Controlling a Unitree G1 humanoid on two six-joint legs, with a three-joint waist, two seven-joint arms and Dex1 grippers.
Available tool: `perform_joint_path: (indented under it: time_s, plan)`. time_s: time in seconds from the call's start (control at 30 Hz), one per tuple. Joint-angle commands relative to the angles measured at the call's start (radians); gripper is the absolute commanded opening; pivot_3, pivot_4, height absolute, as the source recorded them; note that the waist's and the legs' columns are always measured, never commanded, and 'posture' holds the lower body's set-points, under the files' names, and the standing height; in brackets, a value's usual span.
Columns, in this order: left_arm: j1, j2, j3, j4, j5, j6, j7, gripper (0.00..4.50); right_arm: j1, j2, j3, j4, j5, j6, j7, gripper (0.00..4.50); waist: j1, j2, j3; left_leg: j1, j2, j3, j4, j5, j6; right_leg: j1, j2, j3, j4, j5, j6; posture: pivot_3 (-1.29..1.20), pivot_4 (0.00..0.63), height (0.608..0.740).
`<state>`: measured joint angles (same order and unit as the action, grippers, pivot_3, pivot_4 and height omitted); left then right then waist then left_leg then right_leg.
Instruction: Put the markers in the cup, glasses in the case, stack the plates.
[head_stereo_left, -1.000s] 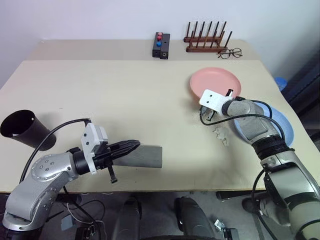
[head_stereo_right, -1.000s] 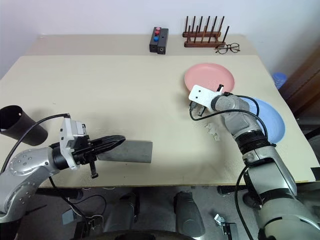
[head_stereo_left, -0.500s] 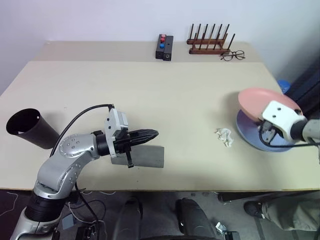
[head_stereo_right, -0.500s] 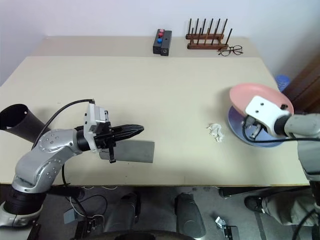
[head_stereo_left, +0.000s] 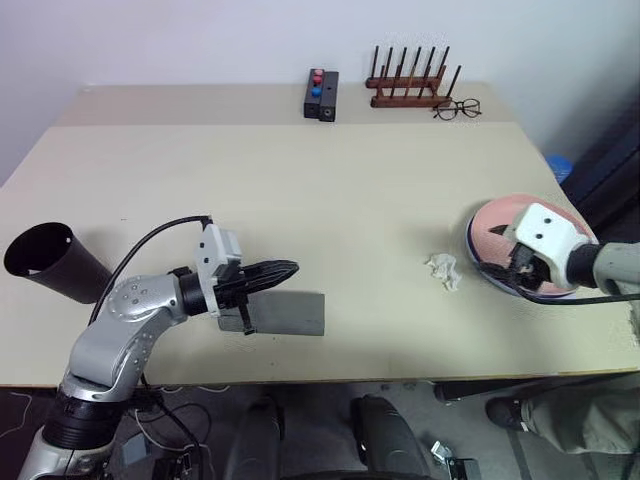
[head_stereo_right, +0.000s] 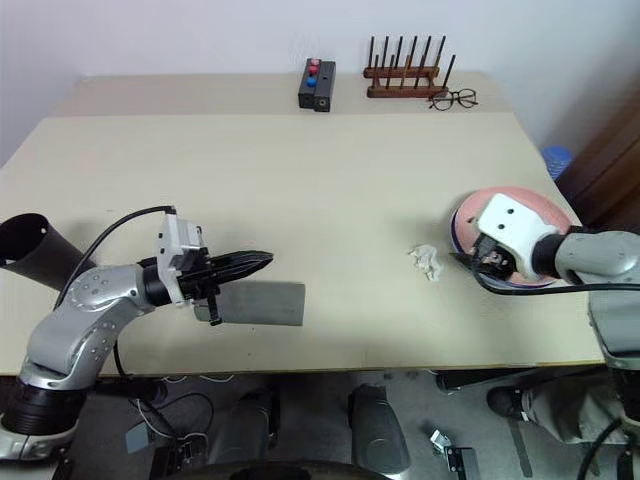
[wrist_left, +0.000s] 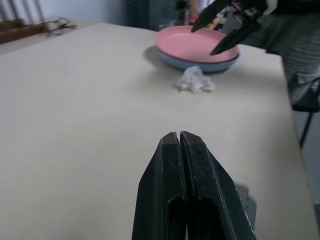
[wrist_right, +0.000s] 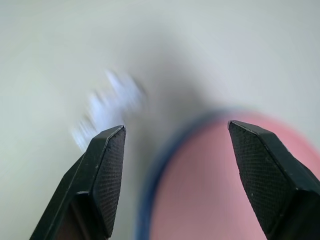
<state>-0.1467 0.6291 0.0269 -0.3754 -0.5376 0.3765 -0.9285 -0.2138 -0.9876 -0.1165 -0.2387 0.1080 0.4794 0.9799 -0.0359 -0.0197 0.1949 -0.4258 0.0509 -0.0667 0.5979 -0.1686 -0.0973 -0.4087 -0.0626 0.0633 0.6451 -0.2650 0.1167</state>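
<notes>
The pink plate (head_stereo_left: 510, 225) sits stacked on the blue plate (wrist_left: 200, 59) at the table's (head_stereo_left: 300, 190) right edge, with the right gripper (wrist_right: 175, 170) just above its near-left rim, fingers spread and empty. The left gripper (head_stereo_left: 285, 270) hovers closed over the grey case (head_stereo_left: 290, 313), which lies lengthwise left-right near the front; the black cup (head_stereo_left: 45, 262) is far left.

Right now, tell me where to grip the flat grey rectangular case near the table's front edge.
Probably across its short width at mid-length, from above: the grey rectangular case lies flat and shut, long axis left to right, so that span likely fits the jaws.
</notes>
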Motion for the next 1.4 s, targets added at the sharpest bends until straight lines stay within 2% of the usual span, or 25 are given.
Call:
perform_joint_path:
  time_s: [0.03,0.2,0.23,0.3,0.47,0.5,0.73,0.9,1.07,1.17,1.27,1.4]
  plan:
    - [0.028,0.003,0.031,-0.030,0.006,-0.042,0.002,0.00,-0.048,0.041,0.056,0.030,-0.004,-0.015,-0.018,3.44,0.000,0.000,0.000,0.000,0.000,0.000,0.000,0.000,0.000,0.000,0.000,0.000,-0.001,0.000,0.000,0.00,0.150,0.740]
    - [0.077,-0.002,0.026,-0.033,0.024,-0.082,0.005,0.00,-0.077,0.079,0.129,0.114,-0.033,-0.038,-0.034,3.44,-0.002,0.000,0.000,0.000,0.000,0.002,0.000,0.000,0.000,0.000,0.000,0.002,-0.001,0.000,0.000,0.00,0.150,0.740]
    - [0.086,-0.003,0.028,-0.032,0.027,-0.089,0.008,0.00,-0.082,0.089,0.135,0.127,-0.027,-0.040,-0.035,3.21,-0.003,0.000,0.000,0.000,0.000,0.002,0.000,0.000,0.000,0.000,0.000,0.002,-0.001,0.000,0.000,0.00,0.150,0.740]
    - [0.099,-0.006,0.032,-0.035,0.028,-0.095,0.015,0.00,-0.085,0.099,0.141,0.135,-0.016,-0.037,-0.032,2.69,-0.006,0.000,0.000,0.000,0.000,0.002,0.000,0.000,0.000,0.000,0.000,0.002,-0.001,0.000,0.000,0.00,0.150,0.740]
    - [0.110,-0.007,0.036,-0.045,0.020,-0.090,0.034,0.00,-0.090,0.102,0.132,0.121,-0.016,-0.039,-0.041,0.15,-0.005,0.000,0.000,0.000,0.000,0.002,0.000,0.000,0.000,-0.001,0.000,0.002,0.000,0.000,0.000,0.00,0.150,0.740]
    - [0.110,-0.006,0.036,-0.047,0.019,-0.088,0.037,0.00,-0.091,0.098,0.128,0.116,-0.016,-0.037,-0.042,0.06,-0.005,0.000,0.000,0.000,0.000,0.002,0.000,0.000,0.000,-0.001,0.000,0.002,-0.001,0.000,0.000,0.00,0.150,0.740]
    - [0.072,-0.006,0.037,-0.060,0.009,-0.047,0.080,0.00,-0.130,0.047,0.030,0.094,0.008,0.000,-0.063,0.06,-0.006,0.000,0.000,0.000,0.000,0.002,0.000,0.000,0.000,-0.001,0.000,0.002,0.000,0.000,0.000,0.00,0.150,0.740]
    - [0.049,-0.003,0.045,-0.068,0.001,-0.012,0.106,0.00,-0.141,-0.052,-0.018,0.230,-0.036,-0.052,-0.071,0.06,0.000,0.000,0.000,0.000,0.000,0.002,0.000,0.000,0.000,-0.001,0.000,0.002,-0.002,0.000,0.000,0.00,0.150,0.740]
    - [0.023,-0.009,0.036,-0.050,0.014,0.000,0.119,0.00,-0.167,-0.058,0.009,0.365,-0.055,-0.097,-0.079,0.06,-0.008,0.000,0.000,0.000,0.000,0.003,0.000,-0.001,0.001,-0.001,0.000,0.003,-0.002,0.000,0.000,0.00,0.150,0.740]
    - [0.035,-0.010,0.061,-0.063,0.038,0.005,0.169,0.00,-0.195,-0.050,0.033,0.385,-0.064,-0.118,-0.075,0.94,-0.011,0.001,0.000,0.000,0.000,0.003,-0.001,-0.001,0.001,-0.001,0.000,0.003,-0.001,0.000,0.000,0.00,0.150,0.740]
    - [0.063,-0.016,0.096,-0.071,0.052,0.002,0.222,0.00,-0.236,-0.028,0.049,0.414,-0.069,-0.160,-0.085,2.33,-0.014,0.001,0.000,0.000,0.000,0.004,-0.001,-0.001,0.002,-0.002,0.000,0.004,-0.001,0.000,0.000,0.00,0.150,0.740]
    - [0.090,-0.017,0.134,-0.081,0.068,0.004,0.274,0.00,-0.287,-0.001,0.063,0.475,-0.071,-0.210,-0.081,2.33,-0.008,0.001,0.000,0.000,0.000,0.004,-0.001,-0.001,0.002,-0.002,0.000,0.004,-0.001,0.000,0.000,0.00,0.150,0.740]
